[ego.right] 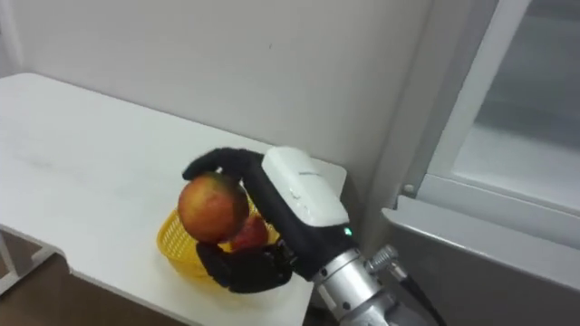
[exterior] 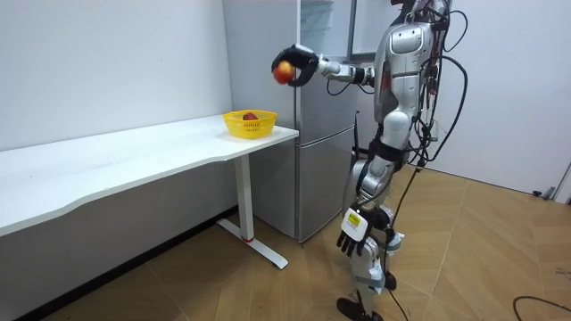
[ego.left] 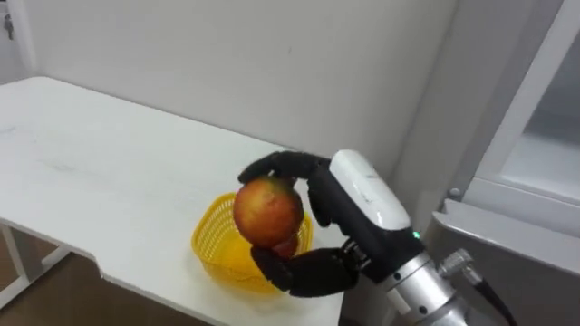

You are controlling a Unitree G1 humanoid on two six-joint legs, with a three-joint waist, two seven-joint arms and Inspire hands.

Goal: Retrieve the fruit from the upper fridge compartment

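Apple [ego.left: 268,210] clasped in right hand [ego.left: 362,190] fingers [ego.left: 272,166], above basket [ego.left: 213,243].

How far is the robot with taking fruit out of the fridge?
Done: the apple is out of the fridge, and one red fruit lies in the yellow basket. In hand: the right hand grips the apple high near the basket. Left: setting it down. The left hand hangs low.

red-yellow apple [ego.left: 268,211] in right hand [ego.left: 367,192]

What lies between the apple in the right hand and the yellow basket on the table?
Nothing: the room view shows bare air between the apple in the right hand and the yellow basket.
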